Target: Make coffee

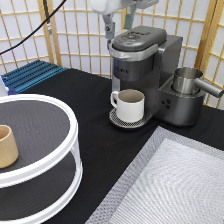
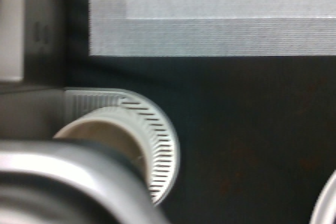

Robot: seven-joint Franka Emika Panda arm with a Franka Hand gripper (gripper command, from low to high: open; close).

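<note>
Beside the spread, empty pincer (image 1: pixel 119 25) sits the coffee maker's (image 1: pixel 145 70) closed lid (image 1: pixel 136 37); the mug (image 1: pixel 131 105) waits lower on its drip tray (image 2: pixel 154 150). No coffee pod is visible anywhere.

gripper (image 1: pixel 119 22) | exterior view's top, centre | jaws point down, spread apart | nothing held between them

Soft, even daylight glows through the paper screen (image 1: pixel 80 35) behind the coffee machine (image 1: pixel 145 70); shadows stay faint. Up close, the machine's lid blurs heavily.
</note>
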